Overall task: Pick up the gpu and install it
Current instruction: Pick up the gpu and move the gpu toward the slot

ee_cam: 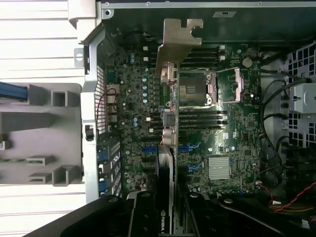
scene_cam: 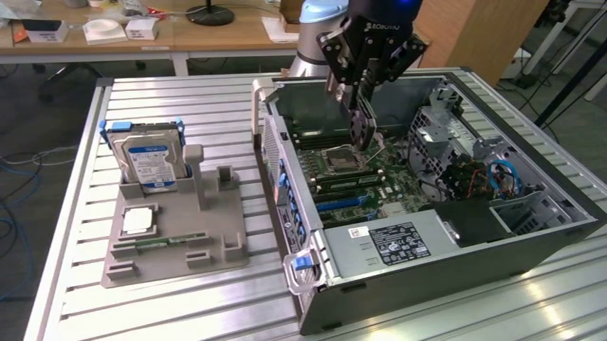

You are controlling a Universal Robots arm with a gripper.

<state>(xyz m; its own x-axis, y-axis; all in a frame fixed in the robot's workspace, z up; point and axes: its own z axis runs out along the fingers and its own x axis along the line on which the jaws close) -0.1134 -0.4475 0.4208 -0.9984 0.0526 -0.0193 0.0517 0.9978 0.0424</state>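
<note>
Gripper (scene_cam: 362, 114), clamped on gpu (scene_cam: 364, 135) hanging edge-down, should hold it upright and square above motherboard (scene_cam: 384, 181).

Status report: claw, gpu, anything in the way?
Claw shut on gpu. Gpu on edge above motherboard, inside open case, not seated. No obstruction seen below.

Slatted metal table (scene_cam: 170, 305) in foreground — wooden desks (scene_cam: 237, 34) behind, grey floor (scene_cam: 43, 106), loose cables (scene_cam: 17, 181) at exterior view's left.

Pincer (scene_cam: 360, 106) pointing straight down, clamped
</note>
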